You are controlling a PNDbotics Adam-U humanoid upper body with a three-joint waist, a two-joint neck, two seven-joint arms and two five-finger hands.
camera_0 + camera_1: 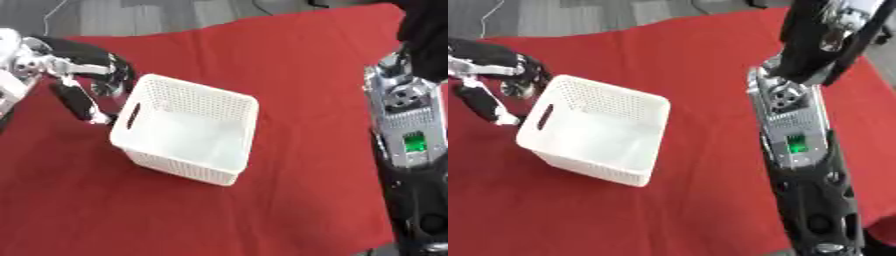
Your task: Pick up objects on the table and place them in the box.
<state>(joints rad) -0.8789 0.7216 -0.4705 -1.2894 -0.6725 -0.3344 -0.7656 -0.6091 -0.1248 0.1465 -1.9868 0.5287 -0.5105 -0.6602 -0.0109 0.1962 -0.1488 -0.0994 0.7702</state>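
1. Left hand (87, 97): at the left of the frame, just beside the left wall of the box. Its fingers point downward. A clear, transparent object is visible between them. The fingertips lie close to the handle slot in that wall; whether they touch the wall cannot be told.

2. Right hand: not identifiable in either view. Only the right arm (798, 150) shows, running down the right side of the frame as a long black and silver forearm with a small green light on it. Whether its fingers are spread or closed cannot be told.

3. Box (188, 127): a white perforated plastic basket, left of centre, sitting askew on the red cloth (297, 75). Its interior appears empty, with only the white floor showing.

4. Task objects: no loose object is visible on the cloth in either view. Whatever remains to be picked up is outside the frame or hidden behind the arms.

5. Step in hand, as judged: the left hand is at the box with a transparent object in it, so a pick is under way.

6. To perform it well:
   - Lift the left hand clear of the box wall before moving sideways, so that the light basket is not dragged or tipped.
   - Release each object above the middle of the box, not over the rim.
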